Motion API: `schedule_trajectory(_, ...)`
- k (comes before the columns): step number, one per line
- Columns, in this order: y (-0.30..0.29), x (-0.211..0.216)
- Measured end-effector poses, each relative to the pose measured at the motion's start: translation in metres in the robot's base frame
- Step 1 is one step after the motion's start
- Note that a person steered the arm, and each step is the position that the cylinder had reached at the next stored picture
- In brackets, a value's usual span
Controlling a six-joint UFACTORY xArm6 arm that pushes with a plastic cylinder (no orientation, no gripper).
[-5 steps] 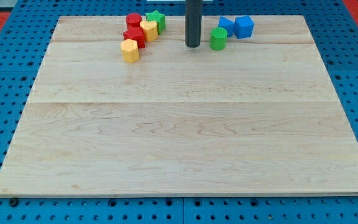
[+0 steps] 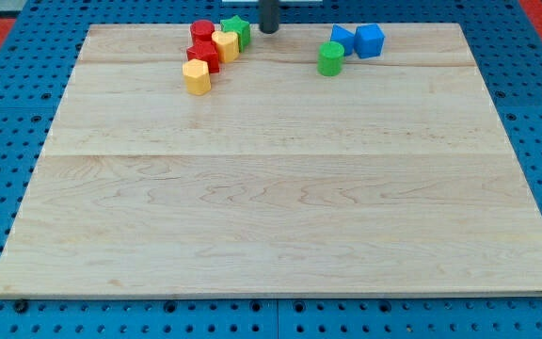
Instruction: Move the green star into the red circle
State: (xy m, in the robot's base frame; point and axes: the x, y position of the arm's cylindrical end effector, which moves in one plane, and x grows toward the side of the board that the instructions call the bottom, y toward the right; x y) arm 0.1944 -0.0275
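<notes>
The green star sits near the board's top edge, left of centre, touching a yellow block. The red circle lies just left of them, with only a small gap between it and the star. My tip is at the view's top, just right of the green star, with a small gap between them. Most of the rod is cut off by the frame's top.
A red block and a yellow hexagon-like block lie below the red circle. A green cylinder and two blue blocks lie to the right. The wooden board rests on a blue pegboard.
My tip has moved up and to the left, from beside the green cylinder to just right of the green star. No block has moved.
</notes>
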Motion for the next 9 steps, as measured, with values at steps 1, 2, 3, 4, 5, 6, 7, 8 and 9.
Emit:
schedule_trajectory(1, -0.047, 0.0)
schedule_trajectory(2, -0.068, 0.0)
schedule_trajectory(3, -0.063, 0.0)
schedule_trajectory(4, -0.033, 0.0)
schedule_trajectory(5, -0.07, 0.01)
schedule_trajectory(6, -0.088, 0.017)
schedule_trajectory(7, -0.074, 0.018)
schedule_trajectory(8, -0.065, 0.023)
schedule_trajectory(9, -0.087, 0.042)
